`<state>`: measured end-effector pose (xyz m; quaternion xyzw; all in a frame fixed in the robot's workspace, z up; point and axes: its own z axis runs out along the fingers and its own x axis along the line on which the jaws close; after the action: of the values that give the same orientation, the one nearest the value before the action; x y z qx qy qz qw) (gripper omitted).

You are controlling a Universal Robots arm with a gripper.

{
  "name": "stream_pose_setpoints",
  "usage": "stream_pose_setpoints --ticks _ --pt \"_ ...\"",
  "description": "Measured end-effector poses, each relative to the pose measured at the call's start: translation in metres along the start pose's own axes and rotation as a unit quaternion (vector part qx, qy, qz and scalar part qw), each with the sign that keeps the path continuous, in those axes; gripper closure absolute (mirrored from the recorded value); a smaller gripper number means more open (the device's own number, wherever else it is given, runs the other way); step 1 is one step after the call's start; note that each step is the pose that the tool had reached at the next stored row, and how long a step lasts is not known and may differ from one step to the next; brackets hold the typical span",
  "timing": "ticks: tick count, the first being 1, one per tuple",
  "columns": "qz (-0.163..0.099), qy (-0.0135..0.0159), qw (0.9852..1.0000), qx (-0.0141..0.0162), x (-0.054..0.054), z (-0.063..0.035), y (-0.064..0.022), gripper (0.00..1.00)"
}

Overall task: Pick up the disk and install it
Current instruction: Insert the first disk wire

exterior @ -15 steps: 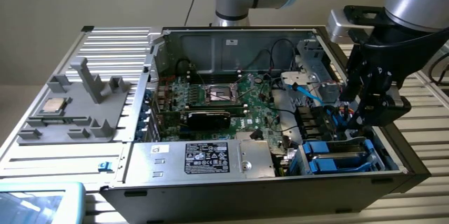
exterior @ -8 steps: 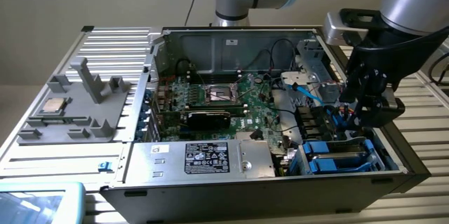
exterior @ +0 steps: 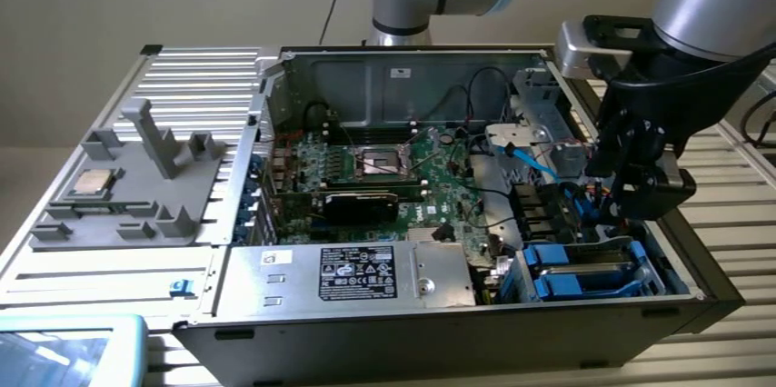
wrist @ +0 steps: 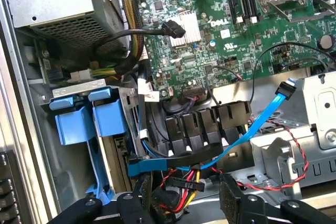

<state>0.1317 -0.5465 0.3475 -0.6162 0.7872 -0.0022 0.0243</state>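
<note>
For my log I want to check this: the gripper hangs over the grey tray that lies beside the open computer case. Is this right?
Not quite. The exterior view shows the gripper hanging over the open computer case itself, at the exterior view's right end, above the blue drive carriers. The grey tray does lie beside the case.

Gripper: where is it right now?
In the exterior view, the black gripper hangs over the open black computer case at the exterior view's right, above the blue plastic drive carriers, beside a light-blue cable.
</note>
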Motion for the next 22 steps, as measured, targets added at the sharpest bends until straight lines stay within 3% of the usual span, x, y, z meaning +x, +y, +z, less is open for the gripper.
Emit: stream_pose_setpoints --ticks 4,9,17,19,22 --pt "0.002 -0.0004 1.0 0.0015 -0.0006 0.0011 0.0076 0.37" --pt "0.035 0.0005 0.9994 0.0041 -0.0006 0.0033 0.0076 0.37" --pt "0.048 0.0003 0.9988 0.0068 -0.0027 0.0054 0.0088 0.37" --pt "0.048 0.0004 0.9988 0.0068 -0.0027 0.0055 0.0088 0.39" --pt "0.048 0.0003 0.9988 0.0068 -0.0027 0.0055 0.0088 0.58"
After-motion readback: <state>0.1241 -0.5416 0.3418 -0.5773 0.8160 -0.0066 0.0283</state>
